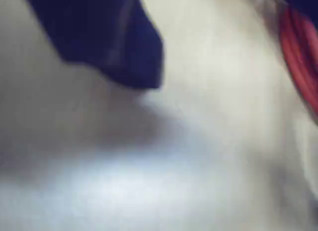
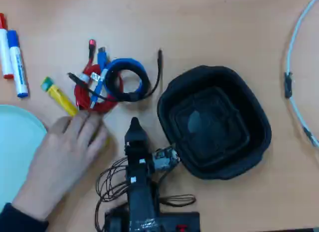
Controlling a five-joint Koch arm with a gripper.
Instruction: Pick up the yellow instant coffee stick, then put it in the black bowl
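Note:
In the overhead view the yellow instant coffee stick [image 2: 60,96] lies on the table at the left, its green end pointing up-left. A person's hand [image 2: 70,152] covers its lower end. The black bowl [image 2: 167,100] stands empty at the centre right. My gripper [image 2: 133,126] points up the picture, between the hand and the bowl, just below the coiled cables. It holds nothing that I can see. Its jaws show as one dark shape, so I cannot tell whether they are open. The wrist view is badly blurred and shows neither the stick nor the bowl.
A red cable [image 2: 82,92] and a blue cable coil [image 2: 130,67] lie just above the gripper. The red cable also shows in the wrist view [image 1: 300,52]. Two white markers [image 2: 17,65] and a turquoise plate [image 2: 15,142] are at the left. A white cable [image 2: 294,42] runs along the right.

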